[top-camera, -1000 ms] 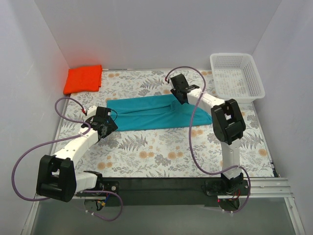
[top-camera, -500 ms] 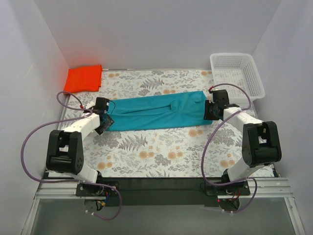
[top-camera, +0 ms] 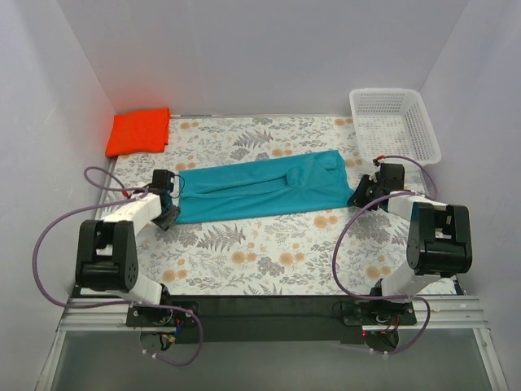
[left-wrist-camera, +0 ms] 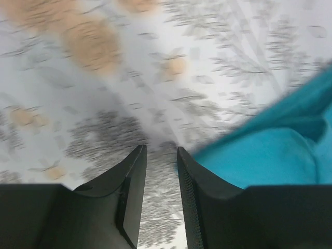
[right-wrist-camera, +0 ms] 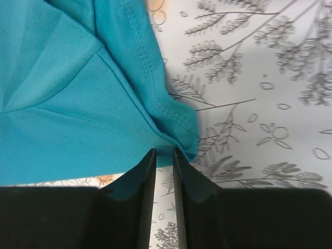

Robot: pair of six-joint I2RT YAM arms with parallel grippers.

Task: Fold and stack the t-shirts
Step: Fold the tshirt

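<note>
The teal t-shirt (top-camera: 260, 187) lies folded into a long strip across the middle of the floral table cover. My left gripper (top-camera: 169, 213) is low at the strip's left end. In the left wrist view the left gripper (left-wrist-camera: 161, 150) has a narrow gap with only table cover in it, and the teal t-shirt (left-wrist-camera: 270, 155) lies just right of its right finger (left-wrist-camera: 194, 197). My right gripper (top-camera: 356, 198) is at the strip's right end. Its tips (right-wrist-camera: 164, 151) stand slightly apart at the hem of the teal t-shirt (right-wrist-camera: 62, 104). The orange-red t-shirt (top-camera: 138, 130) lies folded at the back left.
A white mesh basket (top-camera: 394, 91) stands at the back right against the wall. White walls close in the left, back and right sides. Purple cables loop beside both arms. The black base rail (top-camera: 260, 309) runs along the near edge.
Both arms swung outward to the ends of the teal strip, and its right end lies about where it was. Both grippers' jaws have narrowed.
</note>
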